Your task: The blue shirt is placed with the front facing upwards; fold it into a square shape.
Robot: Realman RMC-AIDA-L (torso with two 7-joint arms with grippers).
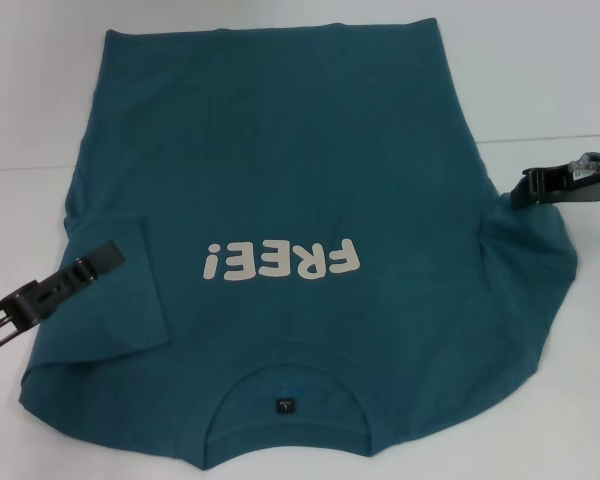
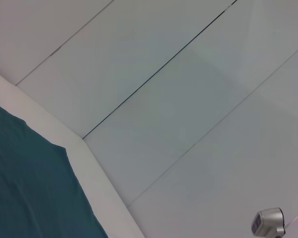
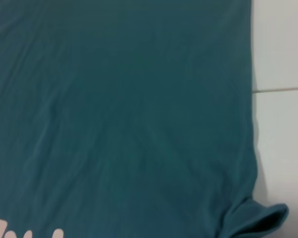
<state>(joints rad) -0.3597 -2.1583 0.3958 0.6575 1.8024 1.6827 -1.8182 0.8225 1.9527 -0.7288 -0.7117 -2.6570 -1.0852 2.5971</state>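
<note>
— Lying where?
— The blue shirt [image 1: 300, 180] is lying flat on the white table [image 1: 540, 90], lettering up, collar nearest.
— And the grippers?
— The left gripper [image 1: 105, 258] is hovering over one sleeve, the right gripper [image 1: 525, 188] is touching the other; the left's finger state is unclear, the right is shut on the cloth.

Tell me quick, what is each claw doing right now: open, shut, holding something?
Left gripper: over the shirt's left sleeve; open or shut cannot be told.
Right gripper: at the shirt's right sleeve edge; shut, holding the cloth.
</note>
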